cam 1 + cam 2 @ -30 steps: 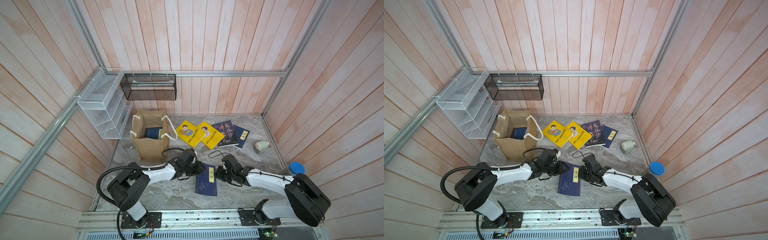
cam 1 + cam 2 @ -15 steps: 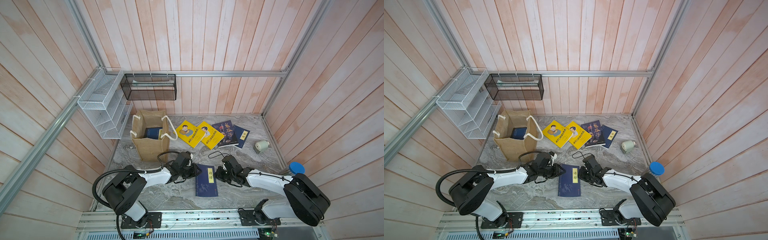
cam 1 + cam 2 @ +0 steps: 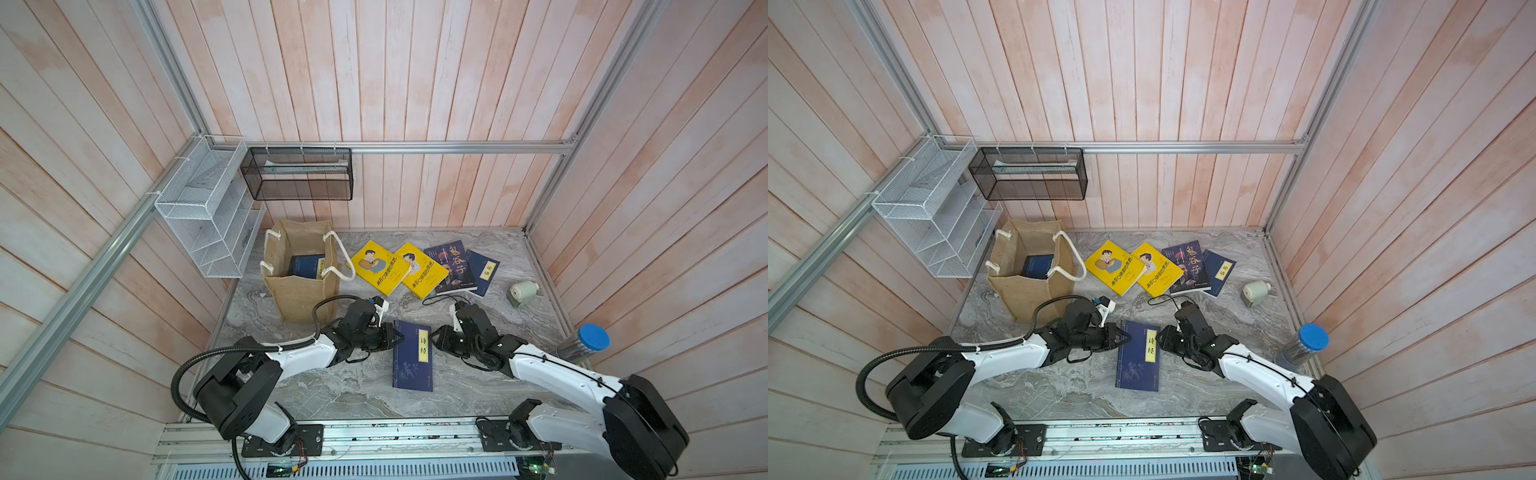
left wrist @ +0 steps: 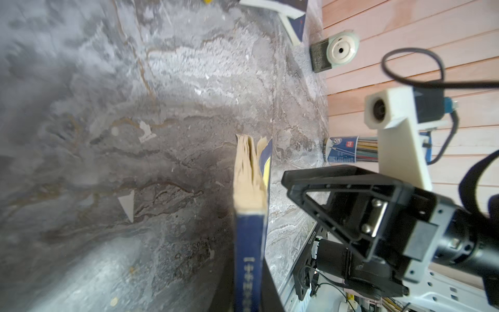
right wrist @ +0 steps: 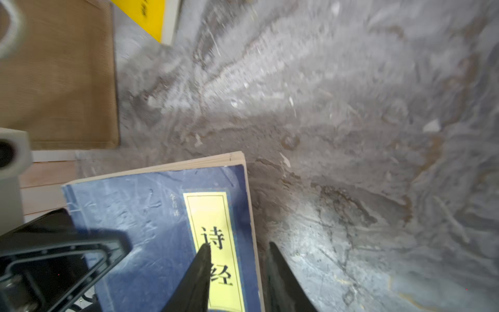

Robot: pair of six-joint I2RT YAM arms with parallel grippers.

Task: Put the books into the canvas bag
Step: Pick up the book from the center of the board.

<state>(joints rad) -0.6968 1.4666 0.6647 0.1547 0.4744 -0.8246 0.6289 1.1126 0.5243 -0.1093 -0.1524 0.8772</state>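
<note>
Pinching navy book [image 3: 412,357], left fingers [image 3: 388,336] sit closed; right fingers [image 5: 198,272] parted.

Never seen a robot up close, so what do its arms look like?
Both are white shells with black joints. The left arm trails a ribbed black hose; the right arm carries a thin black cable. Each ends in black triangular-framed jaws beside a white camera block.

The navy paperback [image 3: 412,357] held up in the left gripper is showing 诗经 in black on its yellow title label [image 5: 216,216]. The dark portrait-cover book [image 3: 451,268] at the back is displaying 鬼谷子 in pale characters. Slanted titles on the yellow cartoon-cover books [image 3: 376,268] are proving too small to read.
</note>
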